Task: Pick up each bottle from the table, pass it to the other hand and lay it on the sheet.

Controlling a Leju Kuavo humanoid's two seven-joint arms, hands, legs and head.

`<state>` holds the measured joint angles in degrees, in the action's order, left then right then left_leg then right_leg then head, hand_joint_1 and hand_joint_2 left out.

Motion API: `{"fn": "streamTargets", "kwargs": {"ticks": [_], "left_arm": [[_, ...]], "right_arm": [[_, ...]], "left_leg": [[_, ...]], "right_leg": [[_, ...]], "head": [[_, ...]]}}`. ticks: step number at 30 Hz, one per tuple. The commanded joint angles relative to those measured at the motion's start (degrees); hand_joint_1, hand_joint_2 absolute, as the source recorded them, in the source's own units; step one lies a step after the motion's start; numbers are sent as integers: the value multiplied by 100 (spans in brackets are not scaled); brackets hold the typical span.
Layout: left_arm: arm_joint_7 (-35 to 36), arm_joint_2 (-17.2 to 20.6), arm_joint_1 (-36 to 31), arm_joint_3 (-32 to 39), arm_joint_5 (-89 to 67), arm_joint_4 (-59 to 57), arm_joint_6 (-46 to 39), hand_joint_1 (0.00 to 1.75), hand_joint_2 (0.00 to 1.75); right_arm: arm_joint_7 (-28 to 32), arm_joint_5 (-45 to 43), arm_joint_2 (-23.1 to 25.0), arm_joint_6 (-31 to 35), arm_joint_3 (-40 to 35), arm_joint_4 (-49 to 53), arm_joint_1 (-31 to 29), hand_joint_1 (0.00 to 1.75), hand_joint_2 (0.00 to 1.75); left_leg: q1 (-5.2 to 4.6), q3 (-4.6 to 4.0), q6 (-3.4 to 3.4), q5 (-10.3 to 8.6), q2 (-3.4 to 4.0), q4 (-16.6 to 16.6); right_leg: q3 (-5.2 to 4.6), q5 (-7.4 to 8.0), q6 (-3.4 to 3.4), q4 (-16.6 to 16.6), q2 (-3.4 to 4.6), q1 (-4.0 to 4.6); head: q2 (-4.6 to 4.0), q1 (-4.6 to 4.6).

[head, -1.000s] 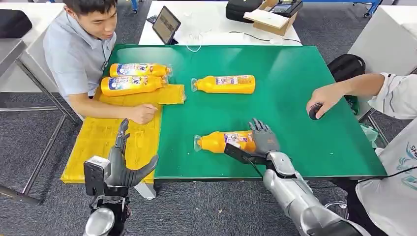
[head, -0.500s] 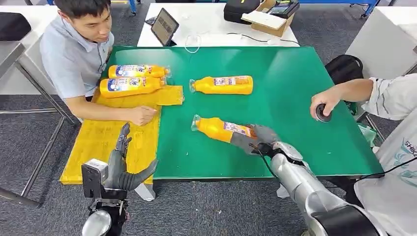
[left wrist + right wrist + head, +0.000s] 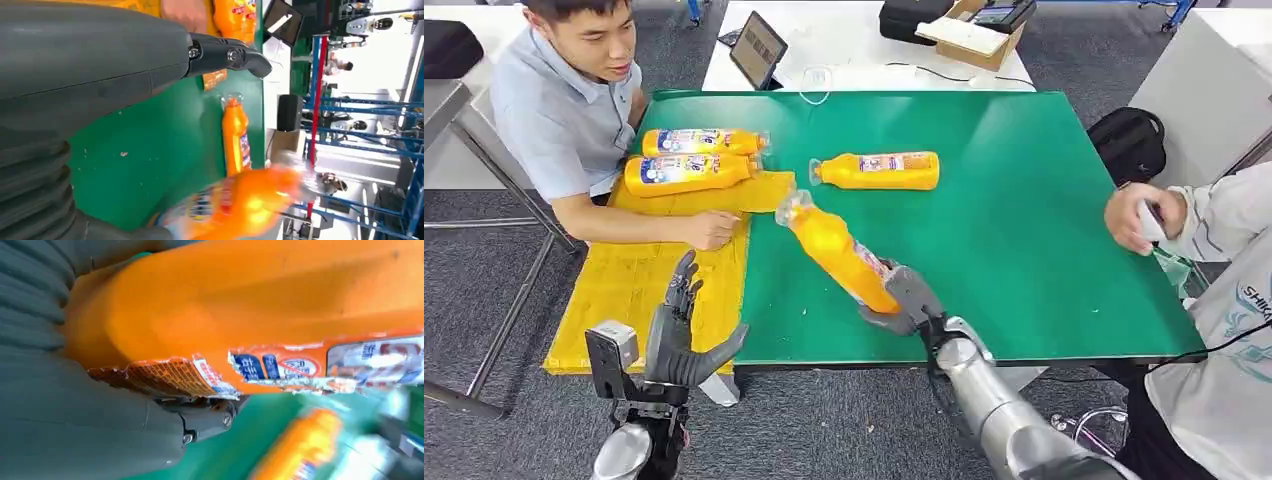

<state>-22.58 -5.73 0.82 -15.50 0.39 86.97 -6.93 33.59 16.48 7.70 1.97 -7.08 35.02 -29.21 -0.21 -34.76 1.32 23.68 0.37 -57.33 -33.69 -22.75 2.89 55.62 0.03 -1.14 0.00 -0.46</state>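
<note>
At the far left of the head view a seated person (image 3: 559,110) leans an arm across the yellow sheet (image 3: 619,290), their hand (image 3: 711,231) resting on it. The sheet lies over the left end of the green table (image 3: 1024,200) and hangs past its edge. Two orange bottles (image 3: 692,160) already lie side by side on the sheet's far part, caps pointing right.

The left hand (image 3: 686,335) hovers high in front of the sheet's near edge, holding nothing, thumb out to the side and fingers stretched upward and apart.

Further right, a third orange bottle (image 3: 876,170) lies on its side on the bare table, cap to the left, just beside the sheet's far corner. The left wrist view shows it too (image 3: 236,135), past the dark thumb.

The held bottle (image 3: 836,250) is lifted off the table and tilted, its clear cap up and toward the sheet, its base low. The right hand (image 3: 902,300) grips it around the base end, near the table's front edge; the right wrist view shows the torn label (image 3: 300,367) against the palm.

At the far right, a second person (image 3: 1214,260) in white sits beside the table, hand raised off it.

Beyond the table, a tablet (image 3: 759,48) stands on a white desk.
</note>
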Motion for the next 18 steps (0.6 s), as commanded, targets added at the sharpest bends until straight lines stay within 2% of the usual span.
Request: {"fn": "streamTargets", "kwargs": {"ticks": [1, 4, 7, 13, 18], "left_arm": [[-13, 151, 35, -308, -86, -240, 228, 0, 175], [-145, 206, 68, -448, -97, -176, 506, 0, 175], [-346, 248, 34, -696, -190, -101, 717, 0, 175], [-506, 181, -372, -862, -50, -321, 843, 0, 175], [-502, 190, -376, -869, -52, -287, 844, 0, 175]], "right_arm": [[-10, -278, 431, 350, -368, 1696, 405, 175, 175], [196, -248, 445, 363, -670, 1778, 431, 175, 175], [125, 12, 599, 472, -1325, 1643, 380, 175, 175], [96, 115, 891, 467, -2220, 322, -157, 175, 175], [136, 111, 910, 513, -2242, 244, -164, 175, 175]], "left_leg": [[3, -6, -7, 10, -1, 0], [5, -11, -7, 12, -10, 1], [3, -28, -8, 14, -15, -5], [6, -37, -11, 9, -20, -2], [10, -34, -13, 3, -28, 2]], "right_leg": [[-5, -10, -11, 1, 4, 3], [-8, -14, -13, -3, -4, 5], [-24, -13, -12, 3, -1, 3], [-35, -9, -14, 1, -5, 6], [-28, -10, -13, -4, -13, 8]], "head": [[0, 2], [0, -2], [0, 2], [0, 0], [0, 0]]}}
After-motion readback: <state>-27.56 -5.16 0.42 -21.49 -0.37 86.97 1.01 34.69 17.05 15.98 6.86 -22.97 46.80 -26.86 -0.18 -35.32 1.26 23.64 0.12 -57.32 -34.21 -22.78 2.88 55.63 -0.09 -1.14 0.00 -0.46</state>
